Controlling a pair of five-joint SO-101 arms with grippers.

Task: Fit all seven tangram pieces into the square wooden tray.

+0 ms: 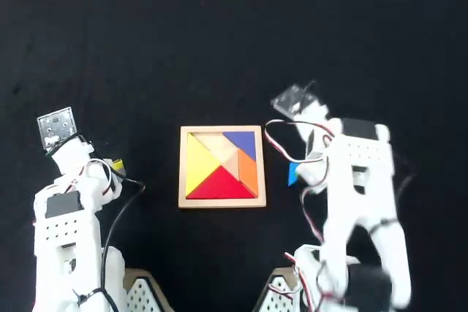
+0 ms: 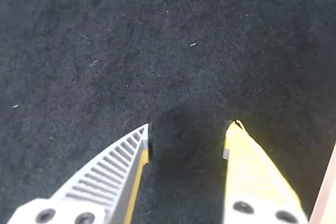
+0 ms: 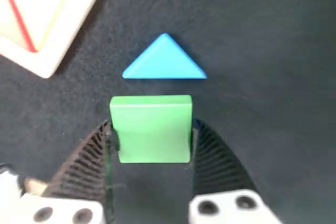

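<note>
The square wooden tray (image 1: 219, 203) lies mid-table, holding a yellow triangle (image 1: 197, 167), a red triangle (image 1: 221, 185), an orange piece (image 1: 248, 173) and a dark blue triangle (image 1: 243, 142); the patch between them is pale wood. My right gripper (image 3: 151, 127), just right of the tray, is shut on a green square (image 3: 152, 129), one finger against each side. A light blue triangle (image 3: 164, 59) lies on the cloth just beyond the square, and shows as a blue sliver (image 1: 292, 173) under the right arm (image 1: 355, 173). My left gripper (image 2: 190, 129) is open over bare cloth left of the tray.
Black cloth covers the whole table. A corner of the tray (image 3: 44, 61) lies close to the light blue triangle. A pale strip of tray edge (image 2: 326, 192) borders the left wrist view. Both arm bases stand at the table's near edge.
</note>
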